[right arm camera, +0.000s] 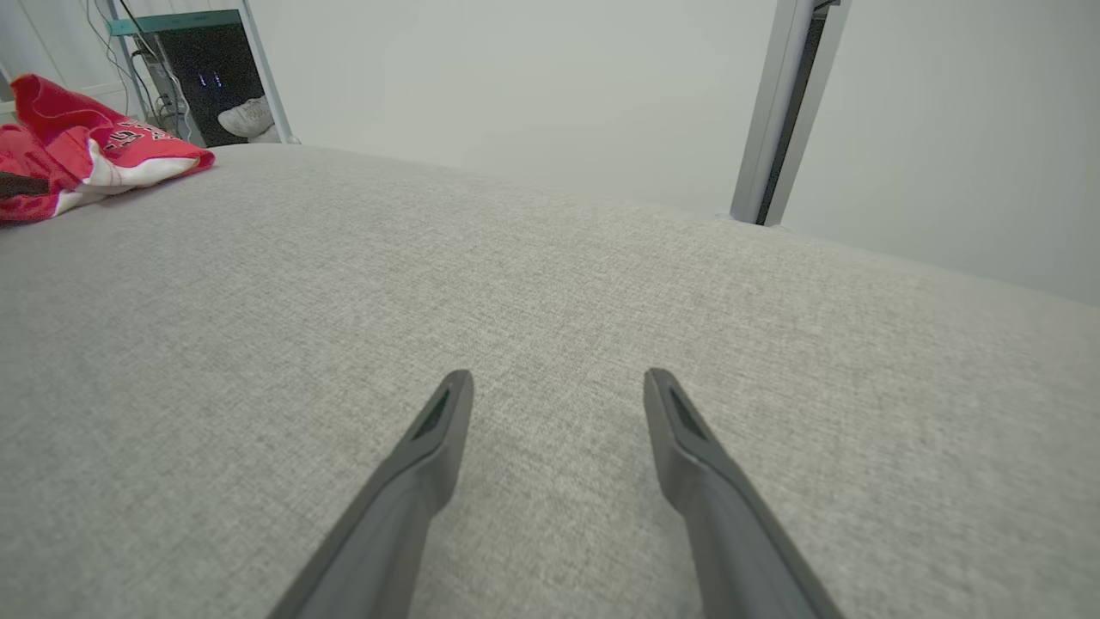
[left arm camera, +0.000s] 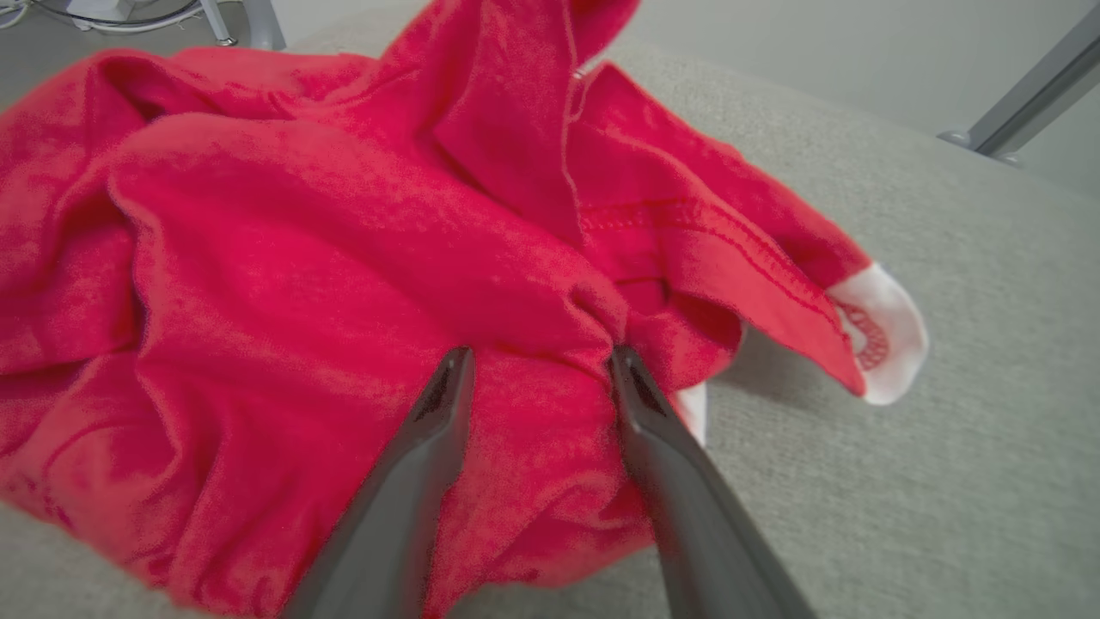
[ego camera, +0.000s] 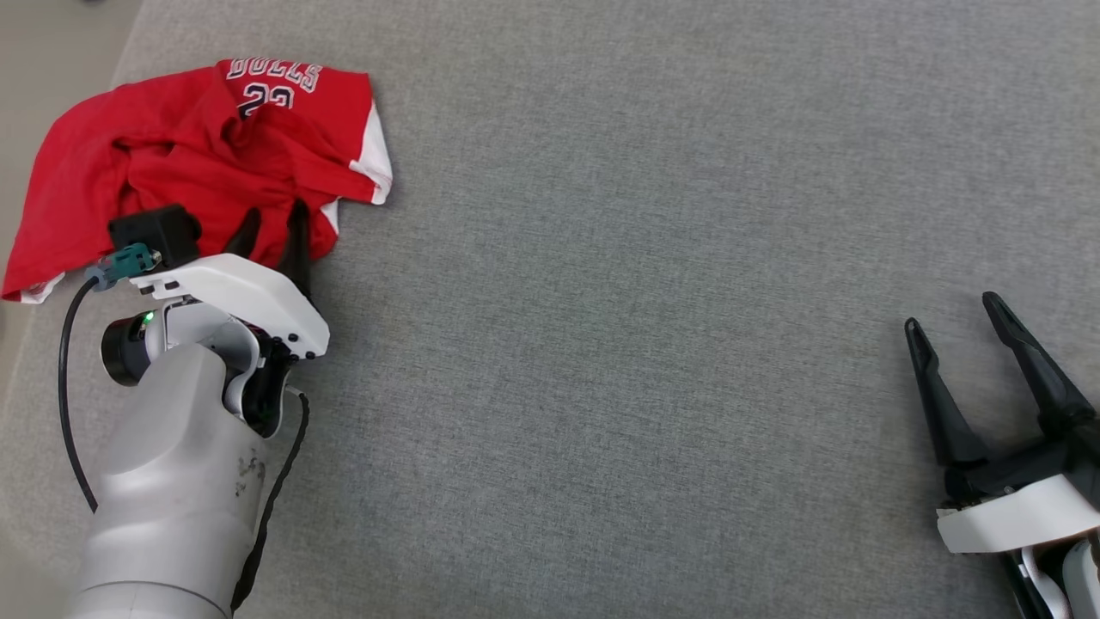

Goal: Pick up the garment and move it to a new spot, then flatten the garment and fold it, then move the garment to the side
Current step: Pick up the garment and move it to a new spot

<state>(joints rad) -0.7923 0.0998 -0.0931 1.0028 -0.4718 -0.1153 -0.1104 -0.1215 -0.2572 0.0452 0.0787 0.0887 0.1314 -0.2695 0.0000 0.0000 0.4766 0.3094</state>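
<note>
A crumpled red garment (ego camera: 172, 146) with white trim and white lettering lies at the far left of the grey surface. My left gripper (ego camera: 275, 213) rests on its near edge. In the left wrist view the garment (left arm camera: 344, 215) bunches up around my left gripper (left arm camera: 540, 361), whose jaws stand open with a ridge of red cloth between the two fingertips. My right gripper (ego camera: 951, 313) hovers open at the lower right, far from the cloth, with nothing between its fingers. In the right wrist view my right gripper (right arm camera: 559, 378) points over bare surface and the garment (right arm camera: 77, 146) lies far off at the left.
The grey fabric-covered surface (ego camera: 644, 301) stretches wide between the two arms. Its left edge (ego camera: 120, 60) runs close beside the garment. A metal post (right arm camera: 773, 112) stands beyond the far edge, and a dark cabinet (right arm camera: 202, 73) with a shoe (right arm camera: 245, 116) stands behind the garment.
</note>
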